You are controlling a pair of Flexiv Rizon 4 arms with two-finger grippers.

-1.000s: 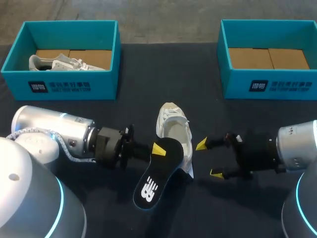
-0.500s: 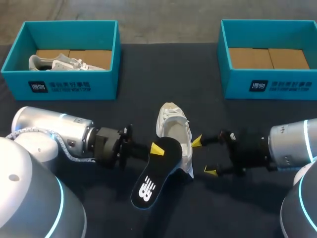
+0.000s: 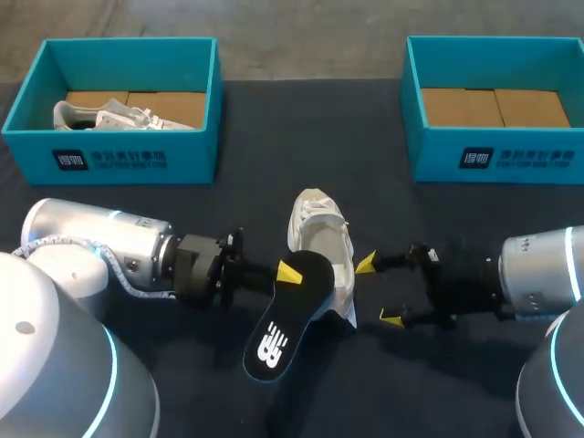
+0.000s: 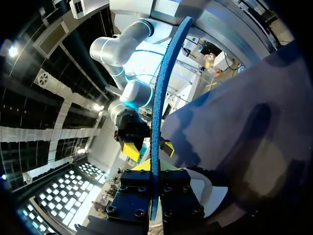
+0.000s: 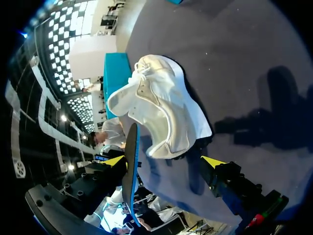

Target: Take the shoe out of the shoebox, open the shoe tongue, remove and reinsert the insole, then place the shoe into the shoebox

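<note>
Table [image 3: 274, 128] status: two teal boxes at the far edge. The left shoebox [image 3: 119, 160] has a second shoe [image 3: 128, 117] lying inside, and the right shoebox [image 3: 493, 164] shows only its cardboard floor. The shoe [image 3: 319, 239], white, is out on the table between the boxes and nearer the robot, with its opening facing up. The insole [image 3: 285, 321] is fully out of it, dark with a blue edge. One end overlaps the shoe's near side and the rest hangs out over the table toward the robot. The left gripper [image 3: 290, 272] is clamped on the insole's end, and the left wrist view shows the edge pinched between both fingers. The right gripper [image 3: 379, 290] is spread wide with nothing in it, just beside the shoe's heel end and not touching. My read: take-out and insole removal are done. I can't confirm the tongue state from these views. Left to do: feed the insole back in, probably with the right gripper bracing the shoe, then box the shoe.
</note>
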